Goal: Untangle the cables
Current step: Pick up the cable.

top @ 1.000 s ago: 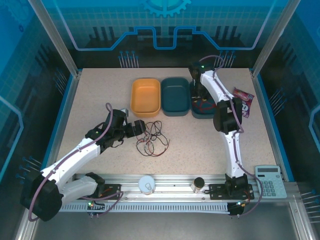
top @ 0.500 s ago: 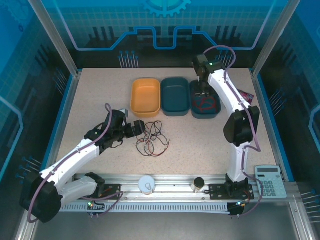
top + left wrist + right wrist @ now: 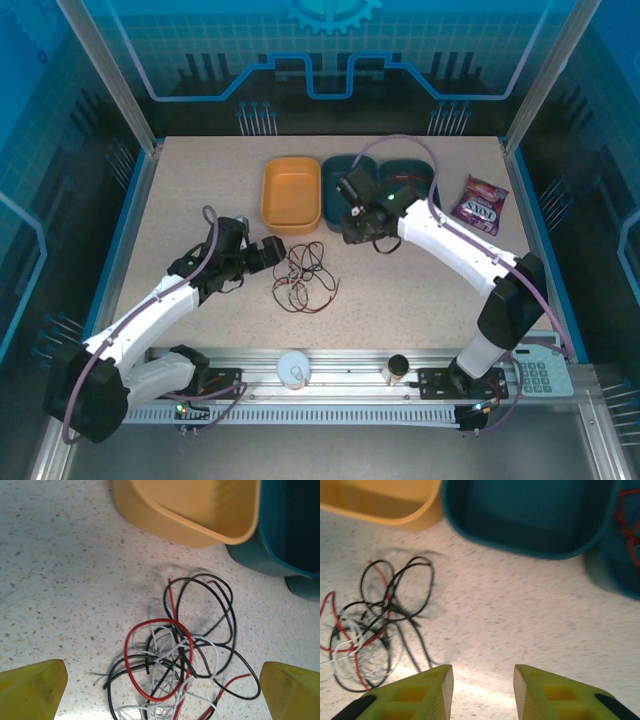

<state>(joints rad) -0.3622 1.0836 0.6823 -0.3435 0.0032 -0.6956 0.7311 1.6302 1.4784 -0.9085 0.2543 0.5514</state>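
Observation:
The cables lie as one tangle of red, black and white-grey wires on the speckled table. The left wrist view shows this tangle just ahead of my left gripper, which is open with its yellow fingertips far apart. From above, the left gripper sits at the tangle's left edge. My right gripper hovers right of the tangle, in front of the bins. It is open over bare table, with the tangle to its left. Another red wire lies in the far-right teal bin.
An orange bin and a teal bin stand behind the tangle, with a second teal bin partly under the right arm. A snack packet lies at the right, and a calculator, white cup and dark can sit along the front.
My right arm has swung from above the far-right teal bin leftward and nearer, and risen, above the table beside the tangle. The left arm has barely moved.

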